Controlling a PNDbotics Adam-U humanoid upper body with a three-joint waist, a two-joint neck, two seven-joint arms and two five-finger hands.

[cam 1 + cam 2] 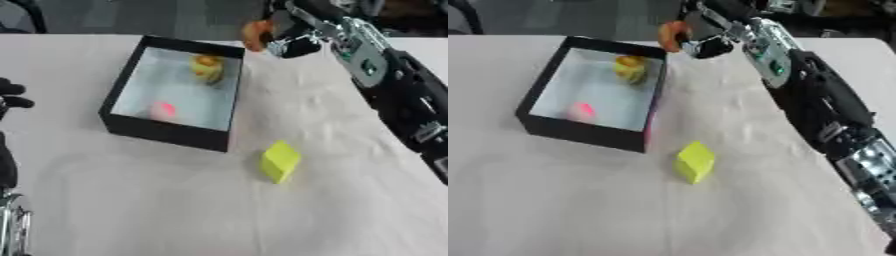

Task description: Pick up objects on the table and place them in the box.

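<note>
A black box with a pale floor stands at the left centre of the table. Inside it lie a yellow-orange object near the far wall and a small pink one near the front. My right hand reaches in from the upper right, its fingers curled on an orange object held just beyond the box's far right corner. A yellow-green block sits on the table in front of the box's right corner. Only part of my left arm shows at the left edge.
A white cloth covers the table. My right arm slants across the table's right side. The table's far edge runs just behind the box.
</note>
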